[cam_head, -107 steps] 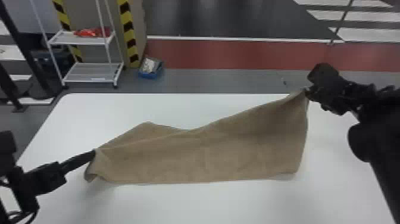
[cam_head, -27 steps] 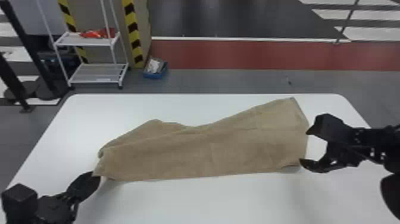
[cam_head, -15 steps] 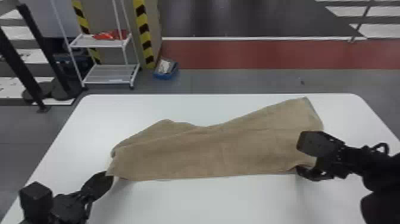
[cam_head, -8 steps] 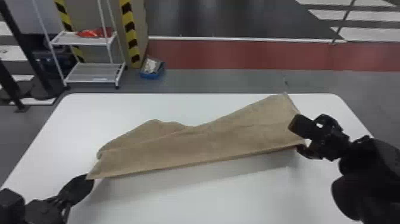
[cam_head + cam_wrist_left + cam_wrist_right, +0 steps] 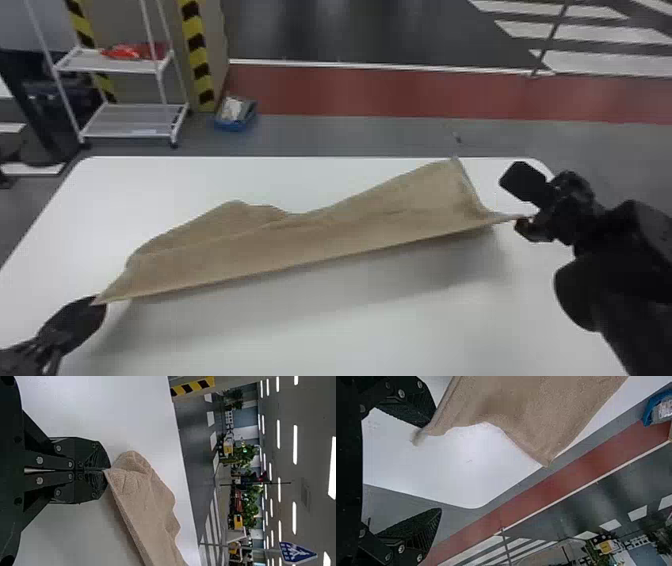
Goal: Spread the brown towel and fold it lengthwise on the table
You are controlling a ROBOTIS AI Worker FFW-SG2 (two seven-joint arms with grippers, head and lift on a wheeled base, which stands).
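One corner of the brown towel point(image 5: 320, 240) is pinched in my left end effector point(image 5: 99, 303), whose fingers are pressed together over the white counter point(image 5: 350, 330). My right end effector point(image 5: 512, 204) is spread wide, another towel corner right at one finger. Between them, the towel's near edge hangs raised, its far part lying on the counter.
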